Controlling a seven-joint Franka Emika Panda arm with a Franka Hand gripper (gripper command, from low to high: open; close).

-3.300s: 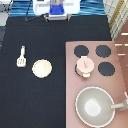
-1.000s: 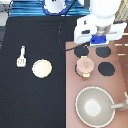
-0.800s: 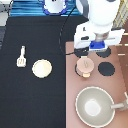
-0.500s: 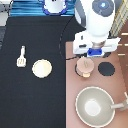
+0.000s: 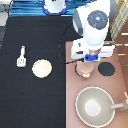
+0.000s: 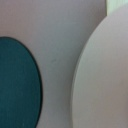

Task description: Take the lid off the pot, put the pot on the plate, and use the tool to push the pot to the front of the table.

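Observation:
The gripper (image 5: 90, 58) hangs right over the pot (image 5: 86, 74) on the stove panel, and the hand hides only the back part of the pot. Most of the pot's pinkish-tan lid shows below the hand. In the wrist view the lid (image 6: 100, 75) fills one side as a pale round disc seen from very close. The cream-yellow plate (image 5: 42, 68) lies on the black table (image 5: 30, 100), toward the exterior view's left of the pot. Further left lies the tool (image 5: 21, 56), a cream-white spatula.
The pinkish-brown stove panel (image 5: 75, 85) takes up the exterior view's right side. A black burner (image 5: 106, 69) sits beside the pot and shows dark in the wrist view (image 6: 17, 82). A large grey pan (image 5: 95, 106) stands toward the bottom, handle pointing right.
The arm has swung in from the exterior view's top and come down over the pot, covering only its back part. Plate, spatula and pan have not moved.

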